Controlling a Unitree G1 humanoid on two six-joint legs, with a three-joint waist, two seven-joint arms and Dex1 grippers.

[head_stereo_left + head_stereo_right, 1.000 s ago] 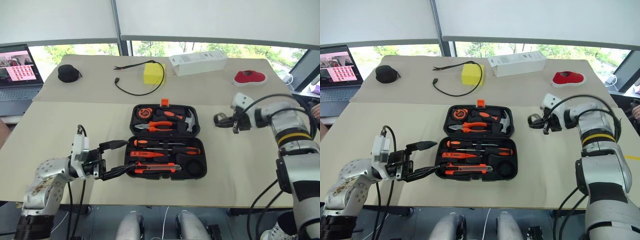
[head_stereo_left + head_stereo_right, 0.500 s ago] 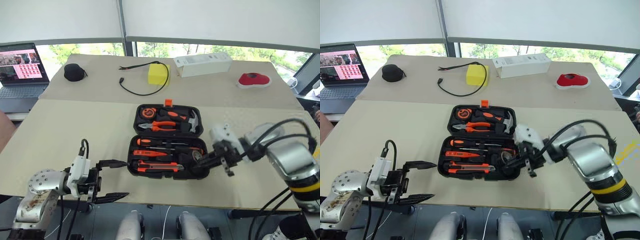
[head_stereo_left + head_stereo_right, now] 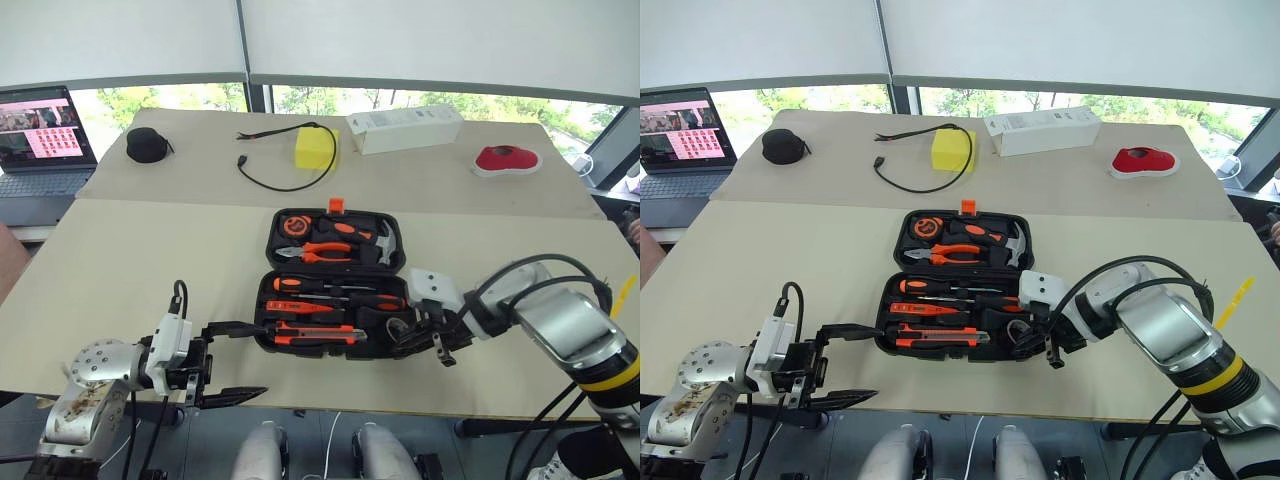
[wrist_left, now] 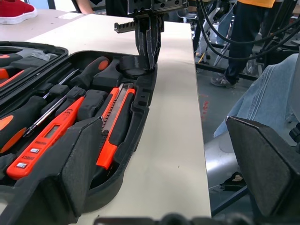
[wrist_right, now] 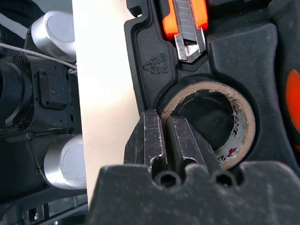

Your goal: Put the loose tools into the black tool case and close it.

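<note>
- Left gripper (image 3: 232,362) at the near table edge, fingers spread wide, holding nothing, just left of the case.
- Black tool case (image 3: 337,284) lying open in the middle of the table (image 3: 140,260), orange latch at the far rim.
- Two long screwdrivers (image 3: 335,292) side by side in the near half.
- Small orange tester screwdriver (image 3: 298,308) and utility knife (image 3: 318,329) below them, in their slots.
- Tape roll (image 5: 211,123) in its round slot at the near right corner.
- Right gripper (image 5: 169,139) closed on the tape roll's wall, one finger inside the ring, one outside.
</note>
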